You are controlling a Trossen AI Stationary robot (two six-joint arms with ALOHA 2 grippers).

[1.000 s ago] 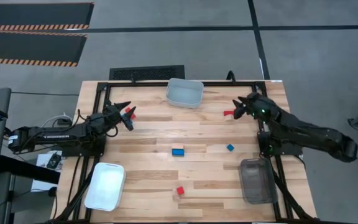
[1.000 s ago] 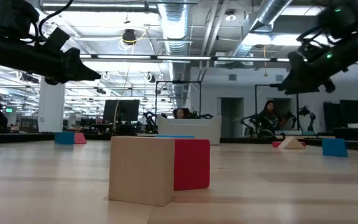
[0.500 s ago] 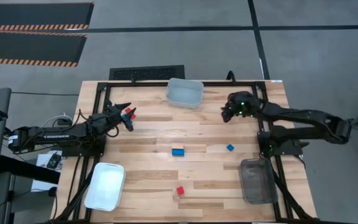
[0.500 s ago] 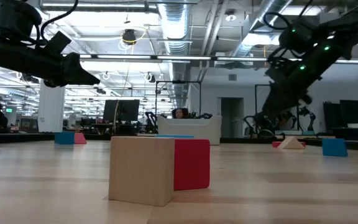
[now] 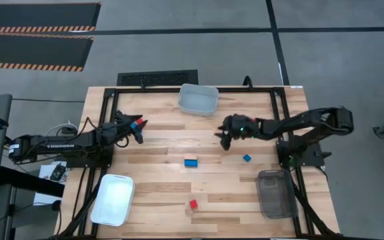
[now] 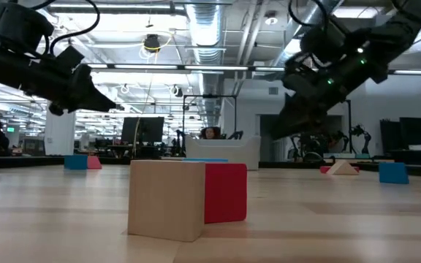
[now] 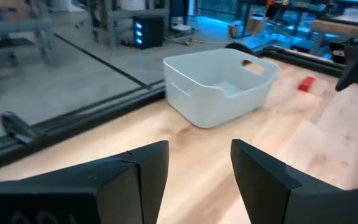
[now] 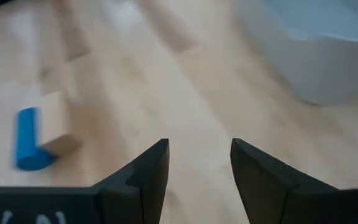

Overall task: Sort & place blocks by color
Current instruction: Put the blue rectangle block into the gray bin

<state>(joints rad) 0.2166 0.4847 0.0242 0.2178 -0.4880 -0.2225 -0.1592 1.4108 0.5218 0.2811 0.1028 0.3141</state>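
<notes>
The blocks lie scattered on the table. A blue-and-tan pair point(image 5: 191, 161) sits mid-table and shows in the right wrist view as the blue-and-tan pair point(image 8: 39, 140). A small blue block point(image 5: 247, 158) lies to its right. A red-and-tan pair point(image 5: 193, 205) rests near the near edge and stands close in the low view point(image 6: 188, 199). A red block and a blue block point(image 5: 137, 121) lie by my left gripper point(image 5: 139, 131), which hovers open at the table's left point(image 7: 199, 168). My right gripper point(image 5: 224, 138) hangs open above mid-table, between the far bin and the blue-and-tan pair point(image 8: 199, 168).
A pale bin point(image 5: 198, 99) stands at the far edge and shows in the left wrist view point(image 7: 219, 84). A white bin point(image 5: 113, 199) sits near left, a grey bin point(image 5: 276, 193) near right. A red-and-tan pair point(image 6: 340, 169) lies far right. People show in the room beyond.
My right gripper has swung from the table's far right side toward the left and the near edge, out over mid-table, staying open. The red block it hovered by now lies under its arm in the high view. No block has moved.
</notes>
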